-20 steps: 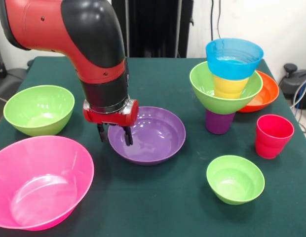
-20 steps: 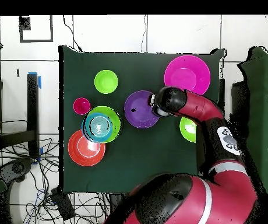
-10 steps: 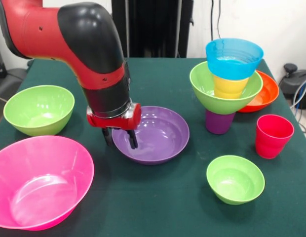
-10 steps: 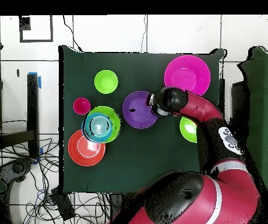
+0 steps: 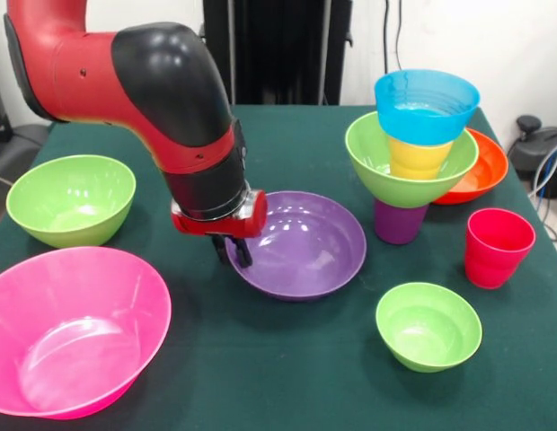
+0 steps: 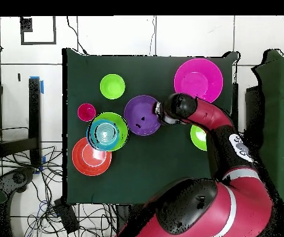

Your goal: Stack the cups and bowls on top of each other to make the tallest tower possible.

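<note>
Purple bowl (image 5: 301,242) on green table (image 5: 287,377), its left rim clamped between the fingers of the gripper (image 5: 234,250). Tower (image 5: 413,153) of 4 pieces just right; red cup (image 5: 497,247) beside it.

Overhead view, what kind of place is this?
Probably a robotics lab: a green-covered table on a tiled floor, tangled cables beside it, and a red arm working among plastic bowls.

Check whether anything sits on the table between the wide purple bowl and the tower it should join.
Nothing visible does. The purple bowl, with the hand at its rim, has bare green cloth between it and the tower. The red cup and small green bowl sit off to the side.
</note>
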Motion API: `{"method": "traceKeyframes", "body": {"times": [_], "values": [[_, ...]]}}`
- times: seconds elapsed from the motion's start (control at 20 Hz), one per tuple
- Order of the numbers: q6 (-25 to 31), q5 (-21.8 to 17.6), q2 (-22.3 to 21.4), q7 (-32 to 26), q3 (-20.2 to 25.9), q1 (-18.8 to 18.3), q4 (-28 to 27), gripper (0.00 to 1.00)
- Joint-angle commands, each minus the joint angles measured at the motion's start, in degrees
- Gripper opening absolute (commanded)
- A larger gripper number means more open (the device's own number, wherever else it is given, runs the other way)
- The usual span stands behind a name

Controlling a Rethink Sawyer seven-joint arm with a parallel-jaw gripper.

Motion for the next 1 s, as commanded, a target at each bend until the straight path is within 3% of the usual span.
{"method": "traceKeyframes", "body": {"times": [0.05,0.25,0.4,0.5,0.7,1.0], "values": [[3.4,-4.8,2.0,-7.8,4.2,1.3,-1.0,0.0],[6.0,-4.9,-3.5,-6.6,2.9,2.2,0.2,0.0],[7.6,-2.8,-12.9,-8.9,5.0,-1.3,6.7,0.0],[9.5,-0.9,-16.8,-10.4,7.2,-3.9,9.4,0.0],[9.1,-0.6,-20.0,-12.0,10.2,-6.7,11.7,0.0],[8.5,-3.0,-21.4,-13.6,13.2,-8.8,12.7,0.0]]}}
